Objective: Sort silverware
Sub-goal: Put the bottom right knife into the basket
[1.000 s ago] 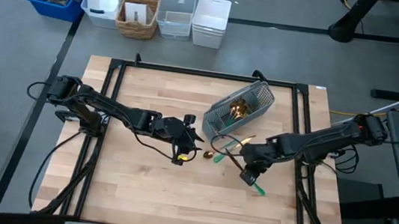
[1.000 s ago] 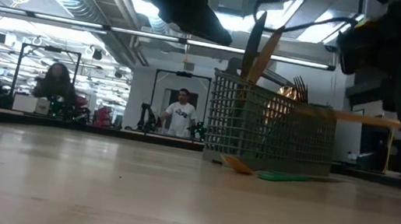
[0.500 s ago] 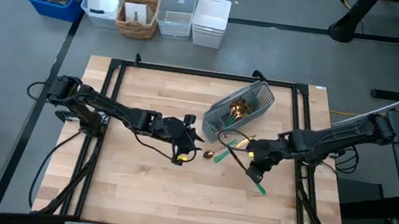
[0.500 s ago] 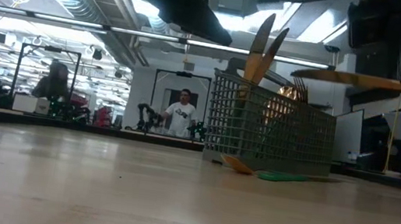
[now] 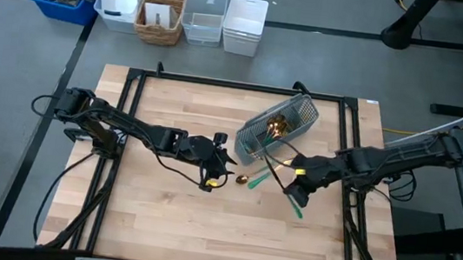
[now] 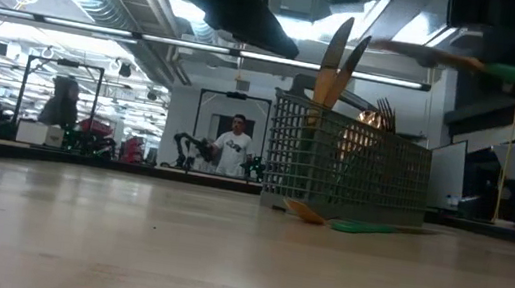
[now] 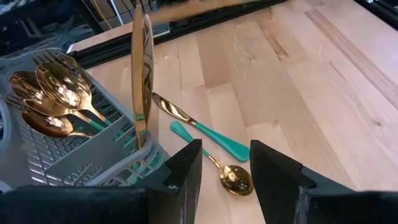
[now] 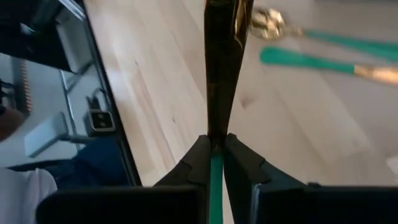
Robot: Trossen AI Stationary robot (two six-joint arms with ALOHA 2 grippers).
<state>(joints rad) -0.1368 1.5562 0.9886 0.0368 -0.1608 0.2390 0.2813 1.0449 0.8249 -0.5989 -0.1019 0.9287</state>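
The mesh caddy [image 5: 277, 126] lies on the tabletop [image 5: 161, 209] toward its far right corner, with spoons [image 7: 53, 93] inside. A spoon [image 5: 248, 180] and knife [image 7: 193, 126] lie on the tabletop just before it, between both grippers.

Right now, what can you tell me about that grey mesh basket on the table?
The grey mesh caddy is a rectangular basket of fine grid walls, looking like plastic. It sits on the wooden table, turned at a diagonal, towards the far right part. Inside lie gold spoons with teal handles, fork tines show above its rim, and a gold knife stands upright at one end. A knife and a spoon lie on the wood just beside it.
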